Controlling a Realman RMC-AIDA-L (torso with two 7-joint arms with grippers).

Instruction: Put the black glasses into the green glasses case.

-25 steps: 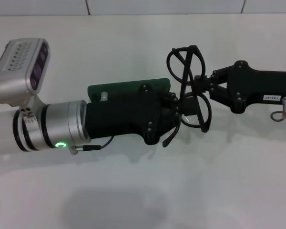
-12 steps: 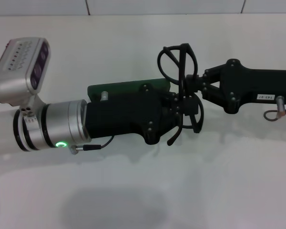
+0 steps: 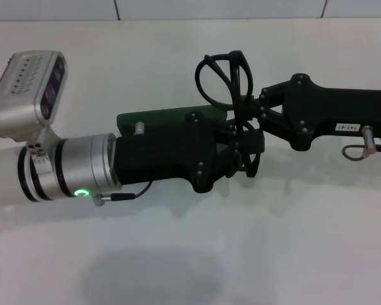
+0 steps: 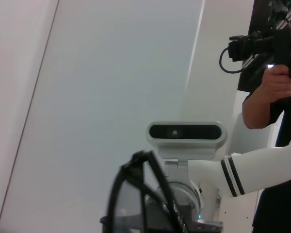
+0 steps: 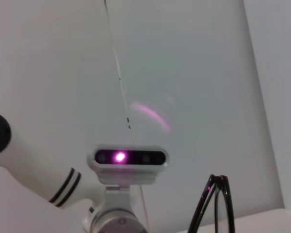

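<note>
Walls (image 4: pixel 111 73) of pale grey panels rise behind a white table (image 3: pixel 197 254). Over it the left gripper (image 3: pixel 232 152) and right gripper (image 3: pixel 251 117) meet — the right one pinching the black glasses (image 3: pixel 223 76) above the green glasses case (image 3: pixel 168 117), mostly hidden.

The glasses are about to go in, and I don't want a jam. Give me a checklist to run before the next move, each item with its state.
1. Glasses held by the right gripper: ok, its fingers are clamped on the frame.
2. Glasses over the case: ok, they hang at the case's right end.
3. Case steadied by the left gripper: cannot tell, the arm covers most of it.
4. Case lid open: cannot tell, only a green strip shows above the left arm.
5. Temple arms folded: cannot tell, the frame merges with both grippers.
6. Path into the case clear: not ok, the left gripper sits right against the glasses.
</note>
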